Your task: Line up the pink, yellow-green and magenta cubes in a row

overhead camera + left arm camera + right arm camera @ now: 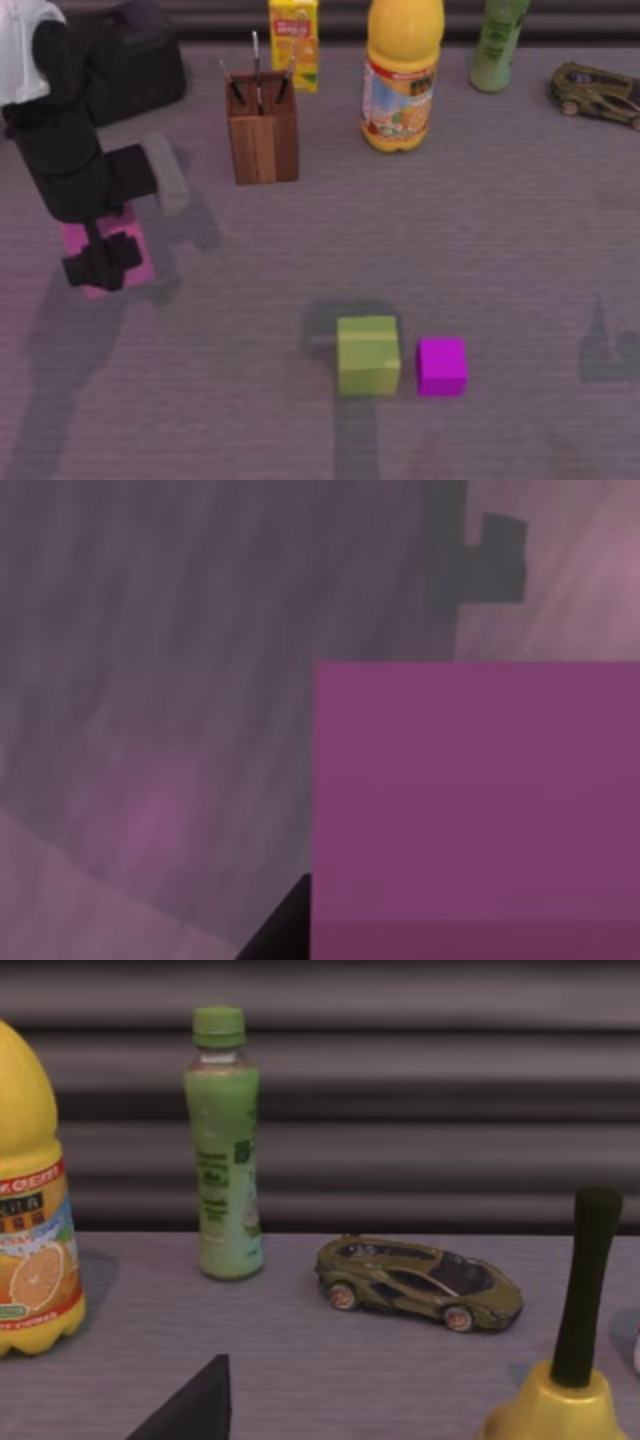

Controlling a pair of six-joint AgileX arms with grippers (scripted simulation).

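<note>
So on the far left of the desk (480,200) the left pincer (100,262) is right on top of the pink cube (135,245), looking straight down at it. The arm covers most of the cube, so I honestly can't tell if the fingers are spread or pinching it. The lower right of the left wrist view is filled with one pink face, with a dark fingertip (285,925) touching its edge.

Moving right, a wooden pen holder (262,130) stands toward the back, with a juice carton (294,40) behind it. Down front, near the middle, the yellow-green cube (368,354) sits with the magenta cube (441,366) just beside it on its right, a small gap between them.

Back row continues with a big orange juice bottle (402,75), a green bottle (498,45), then an olive toy car (596,93) at the far right. The right wrist view also catches a gold bell (560,1390) with a black handle. Right pincer isn't visible from above, and its state can't be told.
</note>
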